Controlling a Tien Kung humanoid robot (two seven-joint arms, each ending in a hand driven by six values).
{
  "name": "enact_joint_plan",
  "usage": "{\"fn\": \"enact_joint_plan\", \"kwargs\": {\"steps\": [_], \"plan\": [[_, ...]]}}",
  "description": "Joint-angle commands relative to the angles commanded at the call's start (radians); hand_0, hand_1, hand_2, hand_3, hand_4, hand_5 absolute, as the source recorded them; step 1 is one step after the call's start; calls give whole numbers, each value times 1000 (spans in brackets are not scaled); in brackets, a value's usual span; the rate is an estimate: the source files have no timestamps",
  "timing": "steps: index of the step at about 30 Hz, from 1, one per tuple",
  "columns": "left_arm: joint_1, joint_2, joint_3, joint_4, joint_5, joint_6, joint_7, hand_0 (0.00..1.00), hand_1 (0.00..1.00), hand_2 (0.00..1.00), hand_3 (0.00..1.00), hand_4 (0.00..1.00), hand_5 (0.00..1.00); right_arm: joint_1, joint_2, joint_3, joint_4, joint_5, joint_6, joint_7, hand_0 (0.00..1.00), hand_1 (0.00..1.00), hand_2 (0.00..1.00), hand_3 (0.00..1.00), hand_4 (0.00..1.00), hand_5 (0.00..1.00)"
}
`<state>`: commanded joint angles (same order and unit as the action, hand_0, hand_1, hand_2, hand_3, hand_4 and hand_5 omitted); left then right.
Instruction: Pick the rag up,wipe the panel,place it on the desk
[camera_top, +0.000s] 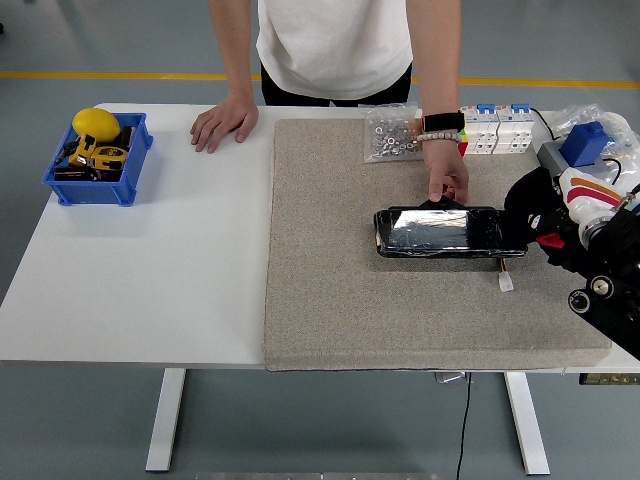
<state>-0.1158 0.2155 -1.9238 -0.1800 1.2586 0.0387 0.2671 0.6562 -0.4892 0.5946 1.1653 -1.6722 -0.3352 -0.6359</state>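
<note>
Grey concrete floor with a yellow line runs behind the white table (140, 280), which carries a tan felt mat (340, 290) over its right part. I use the panel (448, 232) as my landmark: it lies flat on the mat, dark and glossy, long side running left to right. At the panel's right end I see my right hand (545, 215) with its fingers curled around the black rag (528, 197), which touches that end. At the panel's far edge a person's hand (447, 178) presses down on it; their other hand (224, 122) rests flat on the table, well left of the panel. Beyond the panel lies a bag of screws (391, 135). Far to the panel's left sits a blue bin (98, 160).
</note>
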Motion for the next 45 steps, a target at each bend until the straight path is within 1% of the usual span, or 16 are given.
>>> {"fn": "enact_joint_plan", "kwargs": {"steps": [14, 24, 34, 35, 40, 41, 45], "plan": [[1, 2, -3, 0, 5, -1, -1, 684, 729, 731, 604, 672, 620, -53, -27, 57, 13, -13, 6, -7, 250, 293, 340, 365, 736, 2], [4, 4, 8, 0, 1, -2, -1, 685, 729, 731, 604, 671, 620, -68, -16, 70, 17, -15, 8, -9, 251, 292, 340, 365, 735, 2], [8, 6, 8, 0, 3, 0, 1, 686, 729, 731, 603, 670, 619, -67, -16, 72, 17, 1, 7, -4, 248, 293, 340, 364, 732, 2], [7, 5, 10, 0, 1, 0, 0, 685, 729, 731, 604, 670, 619, -67, -17, 73, 17, 5, 9, -2, 278, 311, 364, 385, 774, 2], [7, 4, 14, 0, -3, -1, 0, 685, 729, 731, 604, 670, 619, -65, -18, 76, 17, 12, 31, -1, 278, 311, 364, 385, 774, 2], [7, 4, 13, 0, -2, -1, 0, 685, 728, 731, 603, 671, 621, -65, -18, 78, 18, 11, 37, -2, 353, 359, 415, 428, 800, 2], [8, 5, 5, 0, 7, -1, 0, 685, 728, 731, 603, 671, 621, -63, -19, 85, 19, 11, 62, -5, 353, 359, 415, 428, 800, 2]]}}
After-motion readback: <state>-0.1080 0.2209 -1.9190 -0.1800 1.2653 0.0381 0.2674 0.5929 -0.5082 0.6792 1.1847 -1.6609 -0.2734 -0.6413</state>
